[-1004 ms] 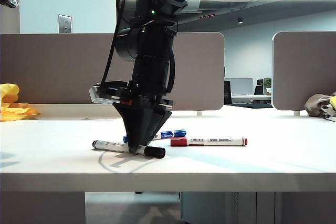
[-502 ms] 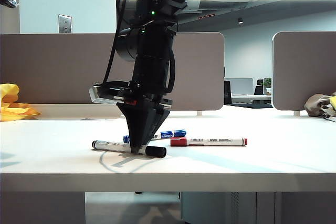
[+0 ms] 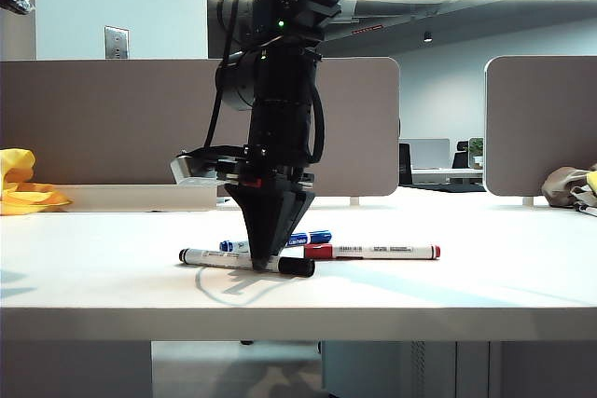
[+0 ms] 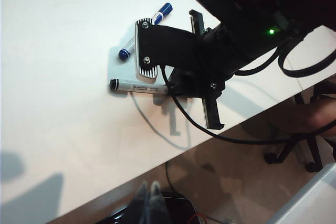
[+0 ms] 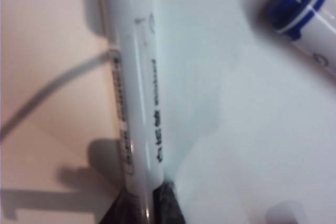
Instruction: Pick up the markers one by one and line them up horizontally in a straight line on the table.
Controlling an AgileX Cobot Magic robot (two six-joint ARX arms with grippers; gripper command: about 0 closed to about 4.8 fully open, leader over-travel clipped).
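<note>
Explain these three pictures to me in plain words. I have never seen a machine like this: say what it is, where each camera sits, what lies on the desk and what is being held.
This is a robot with two arms, each ending in a two-finger gripper. One picture comes from a camera facing the table; the other two come from cameras on the arms' wrists.

In the table-facing view, the black arm reaching down is the right arm. Its right gripper points straight down and is shut on the black-capped marker, which lies at table level. The right wrist view shows that marker's white barrel close up between the fingertips.

Just behind it lie the blue-capped marker and the red-capped marker.

The left wrist view looks down on the right arm from above. The left gripper shows as a blurred pair of tips at the frame's edge, shut and holding nothing.
</note>
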